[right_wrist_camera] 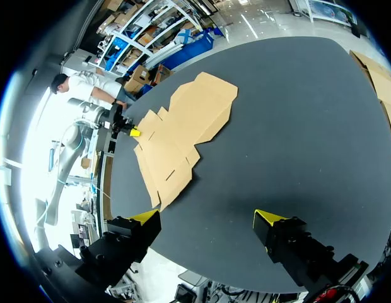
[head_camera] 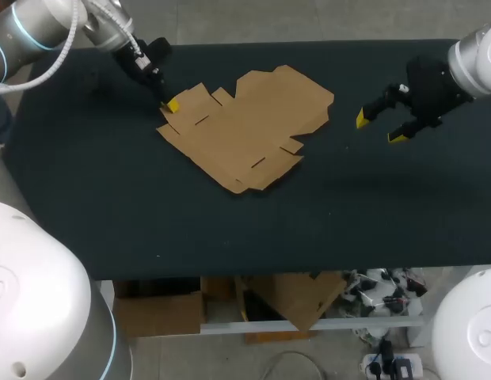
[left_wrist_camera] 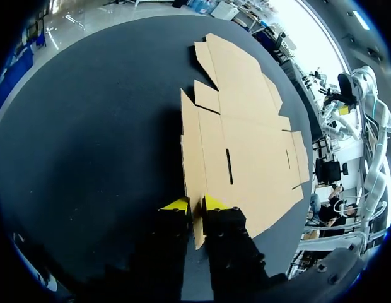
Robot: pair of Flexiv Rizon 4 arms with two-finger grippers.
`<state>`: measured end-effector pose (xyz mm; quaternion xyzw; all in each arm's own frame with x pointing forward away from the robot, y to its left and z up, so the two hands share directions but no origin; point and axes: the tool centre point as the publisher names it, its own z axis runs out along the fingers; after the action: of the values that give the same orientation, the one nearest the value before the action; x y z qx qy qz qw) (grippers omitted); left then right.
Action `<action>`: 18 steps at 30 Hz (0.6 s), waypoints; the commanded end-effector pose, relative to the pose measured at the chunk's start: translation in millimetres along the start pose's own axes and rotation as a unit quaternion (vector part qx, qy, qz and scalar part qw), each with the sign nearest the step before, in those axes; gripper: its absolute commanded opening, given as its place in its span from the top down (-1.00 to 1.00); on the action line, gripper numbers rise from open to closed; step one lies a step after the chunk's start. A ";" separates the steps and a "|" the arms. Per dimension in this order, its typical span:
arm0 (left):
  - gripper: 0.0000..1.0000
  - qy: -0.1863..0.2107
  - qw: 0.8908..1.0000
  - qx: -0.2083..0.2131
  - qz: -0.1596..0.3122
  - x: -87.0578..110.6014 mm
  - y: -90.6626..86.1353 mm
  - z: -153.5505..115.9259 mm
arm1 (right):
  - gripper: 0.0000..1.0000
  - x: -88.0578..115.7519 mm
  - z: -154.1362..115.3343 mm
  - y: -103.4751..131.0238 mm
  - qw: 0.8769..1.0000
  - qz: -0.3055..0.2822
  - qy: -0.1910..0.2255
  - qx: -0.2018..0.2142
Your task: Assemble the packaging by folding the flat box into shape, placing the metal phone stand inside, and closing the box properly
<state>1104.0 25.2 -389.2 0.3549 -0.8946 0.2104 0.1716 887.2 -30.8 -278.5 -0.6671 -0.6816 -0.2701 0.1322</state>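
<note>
Left wrist view: fingers (left_wrist_camera: 177, 205) on box (left_wrist_camera: 246, 145)

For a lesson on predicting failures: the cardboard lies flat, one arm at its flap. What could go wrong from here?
The left gripper pinches only a thin flap edge of the flat box, so lifting could tear the flap or let it slip out. The right gripper hangs open, apart from the box, so nothing pins the sheet and it may slide.

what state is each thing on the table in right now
flat box, unfolded, lying flat on the table
left gripper, fingers shut on a flap at the flat box's edge
right gripper, fingers open, empty, apart from the flat box
</note>
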 end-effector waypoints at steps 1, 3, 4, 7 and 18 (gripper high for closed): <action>1.00 0.002 1.000 0.002 -0.004 0.0 -0.6 -0.4 | -1.00 0.2 -1.5 -0.5 1.000 0.000 0.000 0.001; 1.00 -0.003 1.000 0.008 -0.008 4.6 0.6 -1.2 | -1.00 0.2 -1.5 -0.5 1.000 0.000 0.000 0.001; 1.00 -0.006 1.000 0.011 -0.008 7.5 1.3 -1.6 | -1.00 0.2 -1.5 -0.5 1.000 0.000 0.000 0.001; 1.00 -0.008 1.000 0.026 -0.014 17.0 4.2 -4.2 | -1.00 0.2 -1.5 -0.5 1.000 0.000 0.000 0.001; 1.00 -0.017 0.995 0.076 -0.067 47.5 20.5 -10.4 | -1.00 0.2 -1.5 -0.5 1.000 0.000 0.000 0.001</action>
<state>1080.5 17.4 -371.6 0.4081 -0.8601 0.2373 0.1933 887.3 -30.9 -278.6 -0.6670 -0.6816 -0.2702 0.1323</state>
